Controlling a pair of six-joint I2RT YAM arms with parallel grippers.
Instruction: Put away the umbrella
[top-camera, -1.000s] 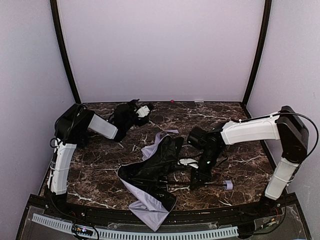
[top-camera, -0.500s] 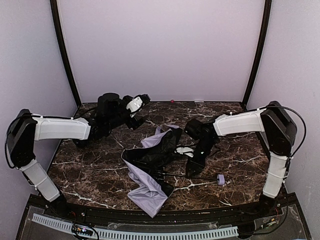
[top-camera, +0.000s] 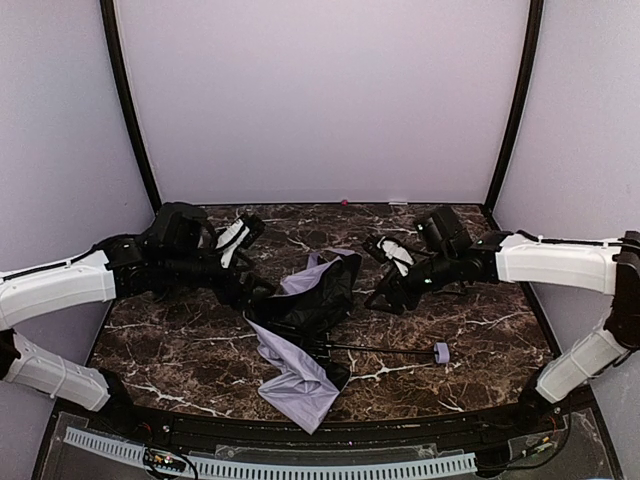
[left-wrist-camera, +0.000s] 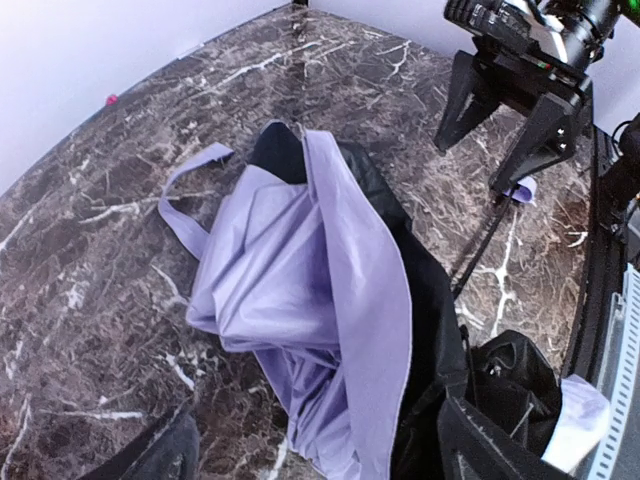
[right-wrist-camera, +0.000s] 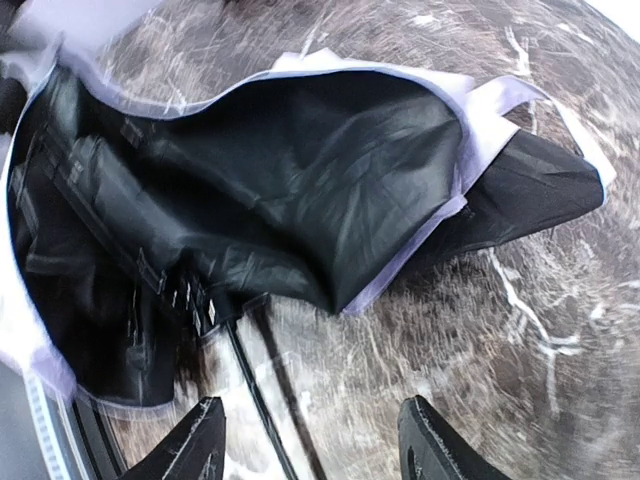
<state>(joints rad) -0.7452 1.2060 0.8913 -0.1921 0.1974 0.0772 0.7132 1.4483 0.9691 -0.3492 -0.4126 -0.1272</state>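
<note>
1. The umbrella (top-camera: 300, 340) lies in a crumpled heap in the middle of the table (top-camera: 480, 330). Its lavender canopy (left-wrist-camera: 300, 260) is bunched up with the black underside showing. The thin shaft (top-camera: 385, 350) runs out to the knob handle (top-camera: 441, 352) at the front right.
2. Our left gripper (top-camera: 258, 292) hovers at the canopy's left edge, jaws spread wide, gripping nothing.
3. Our right gripper (top-camera: 388, 296) hangs by the canopy's right side, above the shaft, jaws apart and empty too.
4. We judge the fabric needs gathering in around the shaft, so the left should pinch a thick fold, not one slippery layer.
5. The right would do best steadying the shaft close to the ribs, so the heap doesn't slide.
6. Watch the loose strap (left-wrist-camera: 180, 215) on the far side: we want it free for wrapping, not trapped underneath.
</note>
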